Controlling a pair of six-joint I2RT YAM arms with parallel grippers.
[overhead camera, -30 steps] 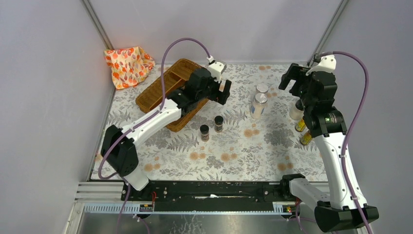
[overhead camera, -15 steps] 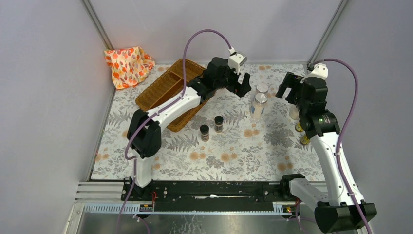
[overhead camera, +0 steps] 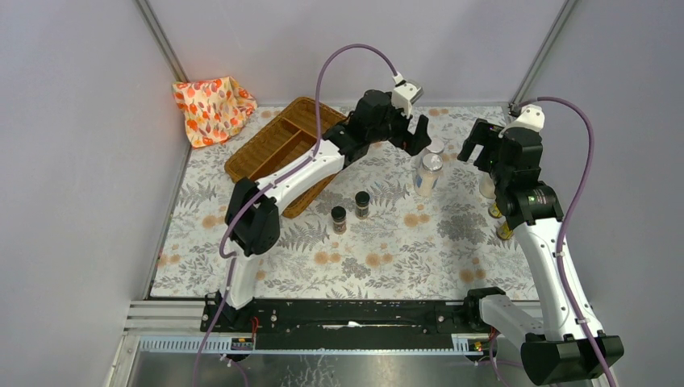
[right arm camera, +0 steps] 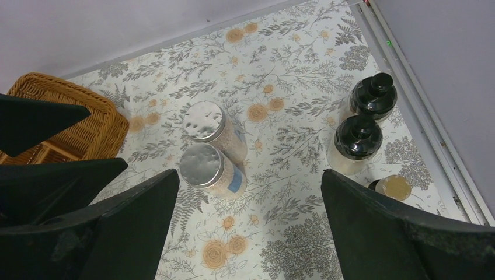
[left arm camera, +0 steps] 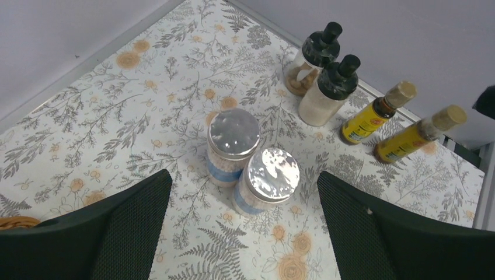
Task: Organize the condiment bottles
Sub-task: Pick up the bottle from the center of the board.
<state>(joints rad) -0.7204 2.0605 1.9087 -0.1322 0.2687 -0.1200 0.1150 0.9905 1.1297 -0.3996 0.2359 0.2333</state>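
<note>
White arm links (overhead camera: 298,173), black joints (overhead camera: 254,226), purple cables (overhead camera: 355,50)

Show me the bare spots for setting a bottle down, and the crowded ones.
Bare: the near strip of table between the two dark spice jars and its near edge; also the far strip behind the silver-lidded jars. Crowded: the right edge, where black-capped shakers and yellow bottles stand in a tight row.
</note>
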